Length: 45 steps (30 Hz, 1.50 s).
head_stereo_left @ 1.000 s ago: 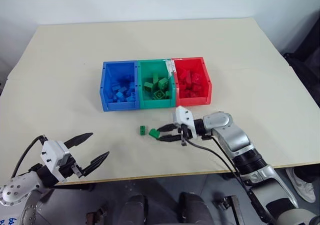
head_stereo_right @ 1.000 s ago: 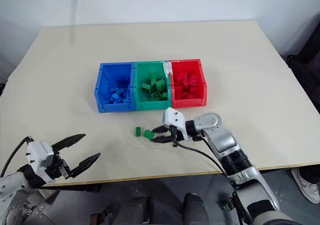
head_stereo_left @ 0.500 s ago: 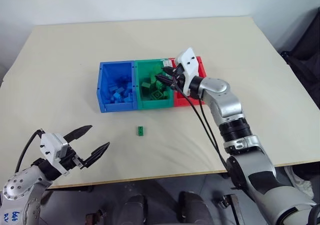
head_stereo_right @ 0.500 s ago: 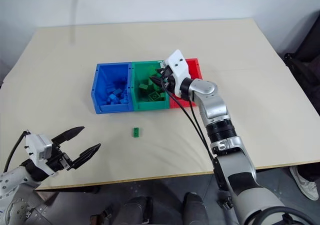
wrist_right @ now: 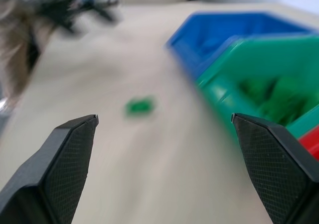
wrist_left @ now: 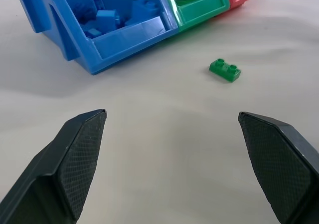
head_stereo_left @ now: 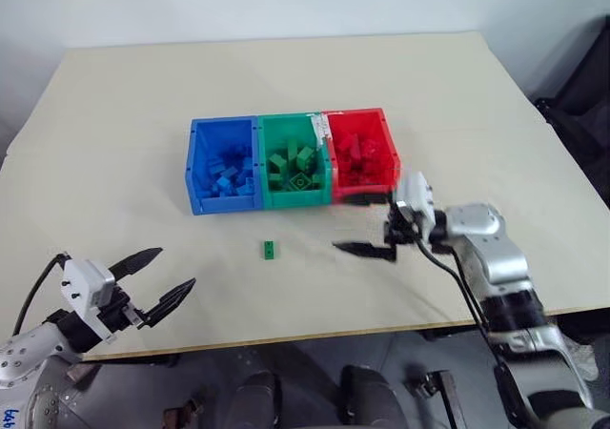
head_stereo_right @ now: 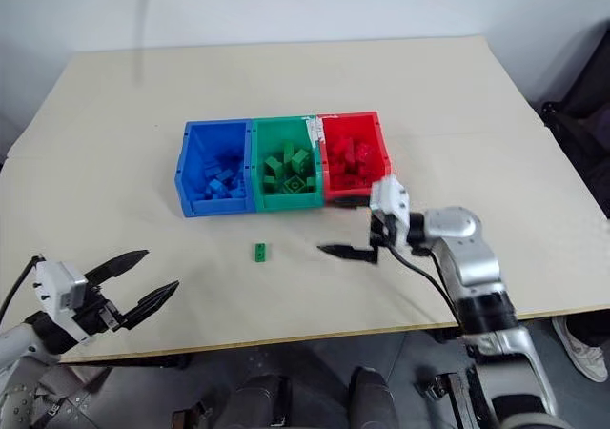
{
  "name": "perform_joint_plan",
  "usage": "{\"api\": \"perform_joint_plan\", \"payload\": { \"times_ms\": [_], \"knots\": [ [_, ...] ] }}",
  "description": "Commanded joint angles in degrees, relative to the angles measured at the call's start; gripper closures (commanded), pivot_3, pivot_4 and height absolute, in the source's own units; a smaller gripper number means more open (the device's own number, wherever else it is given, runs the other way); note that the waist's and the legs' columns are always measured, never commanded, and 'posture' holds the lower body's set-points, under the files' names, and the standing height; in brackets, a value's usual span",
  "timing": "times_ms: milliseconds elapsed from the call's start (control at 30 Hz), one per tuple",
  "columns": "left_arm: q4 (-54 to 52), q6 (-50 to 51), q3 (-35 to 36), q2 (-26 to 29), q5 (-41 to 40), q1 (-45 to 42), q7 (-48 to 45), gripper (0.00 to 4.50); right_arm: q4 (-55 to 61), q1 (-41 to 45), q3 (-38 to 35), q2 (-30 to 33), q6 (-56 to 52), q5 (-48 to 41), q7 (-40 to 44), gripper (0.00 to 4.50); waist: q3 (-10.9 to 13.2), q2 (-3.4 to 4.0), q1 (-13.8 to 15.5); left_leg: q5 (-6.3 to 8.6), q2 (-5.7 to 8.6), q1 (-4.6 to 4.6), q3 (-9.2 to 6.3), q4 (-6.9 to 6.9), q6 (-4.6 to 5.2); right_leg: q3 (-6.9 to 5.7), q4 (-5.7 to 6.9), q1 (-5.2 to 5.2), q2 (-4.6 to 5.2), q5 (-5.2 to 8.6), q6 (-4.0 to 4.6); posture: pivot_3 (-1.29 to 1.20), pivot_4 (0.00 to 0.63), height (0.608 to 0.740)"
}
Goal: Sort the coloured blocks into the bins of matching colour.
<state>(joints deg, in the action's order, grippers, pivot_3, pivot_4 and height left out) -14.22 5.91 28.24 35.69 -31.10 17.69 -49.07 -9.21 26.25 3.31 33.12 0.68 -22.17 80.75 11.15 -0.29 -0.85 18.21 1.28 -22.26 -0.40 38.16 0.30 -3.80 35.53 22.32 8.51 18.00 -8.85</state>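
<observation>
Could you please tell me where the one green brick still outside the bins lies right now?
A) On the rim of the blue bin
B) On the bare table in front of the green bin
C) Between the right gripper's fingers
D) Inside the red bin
B: the green brick lies on the table just in front of the green bin, apart from it, and the open right gripper holds nothing.

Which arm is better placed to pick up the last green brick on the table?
Likely the right: the right gripper hangs open just beside the green brick, pointing at it. The left gripper is farther off.
</observation>
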Motion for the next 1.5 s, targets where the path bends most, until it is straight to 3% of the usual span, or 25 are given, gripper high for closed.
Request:
{"api": "perform_joint_plan", "payload": {
  "times_ms": [33,200,333,433,633,800,1100,1367,1500],
  "knots": [
    [2.9,-3.4,3.2,2.6,1.8,0.3,-2.1,0.00,-0.4,-4.8,-5.9,5.1,2.8,-3.7,5.1,0.03,0.0,0.00,0.3,0.01,0.00,0.02,0.04,-0.01,-0.01,0.00,-0.01,-0.01,0.00,0.00,0.00,0.00,0.150,0.740],
    [2.3,-1.4,0.2,3.9,1.2,-1.7,-3.7,0.00,2.1,-7.6,-8.3,7.5,0.7,-5.0,2.8,0.03,0.0,0.00,0.4,0.01,-0.14,0.15,0.27,0.02,-0.02,0.01,0.01,-0.01,0.01,0.00,0.00,0.00,0.150,0.740],
    [-2.0,5.4,-7.6,4.4,0.9,-6.8,-3.1,0.00,4.6,-9.7,-9.6,7.1,0.7,-5.2,-0.1,0.03,0.0,0.00,1.0,0.02,-0.21,0.14,0.24,0.05,-0.03,0.05,0.05,-0.01,0.05,-0.01,-0.01,0.00,0.150,0.740],
    [-2.2,6.3,-16.2,4.2,5.0,-14.6,-3.6,0.00,7.6,-11.6,-10.4,7.4,-0.8,-5.6,-2.4,0.03,0.0,0.00,2.1,0.02,-0.16,0.10,0.15,0.14,-0.02,0.03,0.05,-0.04,0.06,-0.04,-0.04,0.00,0.150,0.740],
    [3.4,9.3,-29.7,3.1,10.6,-28.9,-6.3,0.00,14.8,-16.1,-12.0,9.0,-6.2,-7.7,-5.5,0.03,0.0,0.01,2.2,0.02,0.03,0.11,0.19,0.24,-0.03,0.01,0.11,-0.06,0.00,-0.07,-0.03,0.00,0.150,0.740],
    [13.3,5.1,-36.8,2.6,15.9,-37.2,-11.7,0.00,19.9,-19.6,-13.1,9.3,-9.0,-8.7,-8.5,0.03,0.0,0.01,2.1,0.02,0.01,0.11,0.36,0.18,-0.03,0.01,0.08,-0.02,-0.06,-0.07,-0.03,0.00,0.150,0.740],
    [29.3,-1.4,-40.2,-0.6,21.3,-47.9,-15.4,0.00,25.3,-24.8,-13.9,8.5,-9.3,-8.7,-13.3,0.03,0.0,0.00,2.3,0.09,0.02,0.06,0.72,0.59,0.09,-0.04,0.09,-0.20,-0.07,-0.11,-0.10,0.00,0.150,0.740],
    [32.9,-2.6,-39.8,-3.6,22.0,-50.0,-15.4,0.00,25.8,-24.7,-13.2,8.6,-9.2,-8.6,-14.7,0.03,0.0,0.00,2.4,0.13,0.04,0.07,0.55,0.85,0.15,-0.10,0.06,-0.43,-0.06,-0.15,-0.17,0.00,0.150,0.740],
    [31.0,1.5,-36.5,-6.7,20.4,-49.7,-10.0,0.00,25.8,-23.8,-12.4,8.5,-9.4,-8.4,-15.1,0.03,0.0,0.00,2.5,0.13,0.04,0.07,0.44,0.88,0.16,-0.15,0.07,-0.48,-0.04,-0.15,-0.19,0.00,0.150,0.740]
  ]
}}
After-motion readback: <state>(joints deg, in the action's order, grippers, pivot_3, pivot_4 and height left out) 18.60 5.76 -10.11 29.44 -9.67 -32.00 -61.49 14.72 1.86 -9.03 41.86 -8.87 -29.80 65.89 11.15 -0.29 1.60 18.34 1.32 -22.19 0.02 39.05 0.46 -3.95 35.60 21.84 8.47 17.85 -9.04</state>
